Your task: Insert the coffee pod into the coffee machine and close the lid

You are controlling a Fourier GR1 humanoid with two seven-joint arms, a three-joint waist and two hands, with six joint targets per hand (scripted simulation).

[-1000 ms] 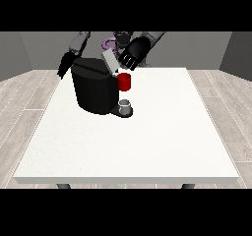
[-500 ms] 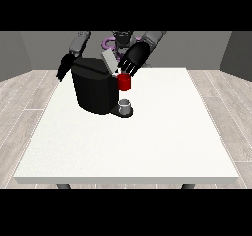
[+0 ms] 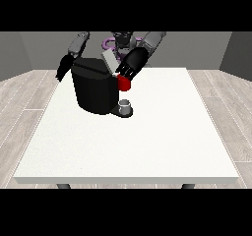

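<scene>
The black coffee machine (image 3: 94,90) stands on the white table (image 3: 147,141), toward its far left. Its grey lid (image 3: 110,61) is tilted up over the top. The hand at the view's right (image 3: 133,63) is against the lid's right edge, with its fingers (image 3: 123,74) pointing down at a red thing at the machine (image 3: 124,84). The hand at the view's left (image 3: 64,69) hangs beside the machine's left top corner with straight fingers and holds nothing. A small grey thing (image 3: 126,104) stands on the machine's base below the red thing.
A purple thing (image 3: 108,44) shows behind the machine near the robot's body. The table's front edge (image 3: 128,180) lies far from both hands.
The hand at the view's right has come down and to the left onto the lid, and the lid has kept its tilt. The hand at the view's left has barely moved.
</scene>
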